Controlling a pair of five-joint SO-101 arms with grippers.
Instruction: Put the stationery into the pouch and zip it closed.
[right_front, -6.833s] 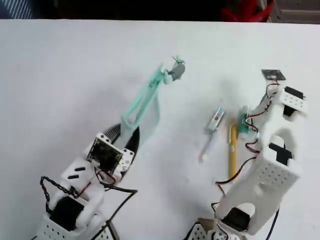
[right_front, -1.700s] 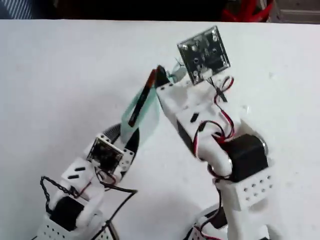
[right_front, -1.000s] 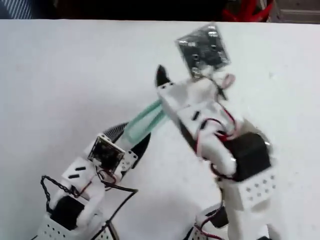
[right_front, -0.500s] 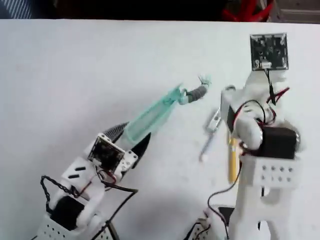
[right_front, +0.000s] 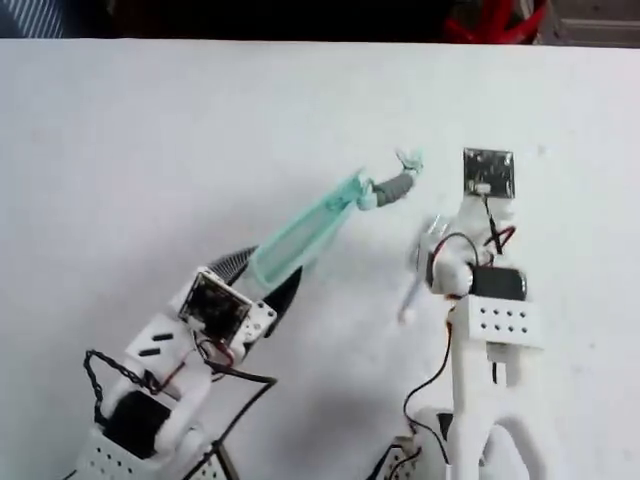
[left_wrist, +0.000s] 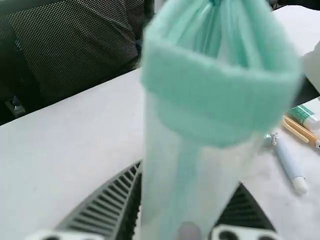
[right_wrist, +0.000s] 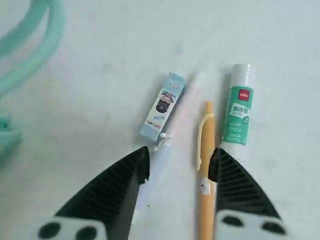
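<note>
While the left pincer (right_front: 258, 278) pinches the mint-green translucent pouch (right_front: 305, 225) left of centre, the right pincer (right_wrist: 179, 157) hangs spread over the white desk (right_front: 120, 150), its wrist view picking out a pale blue pen (right_wrist: 162, 106), yellow pen (right_wrist: 206, 172) and green-labelled glue stick (right_wrist: 239, 112) beneath.
</note>
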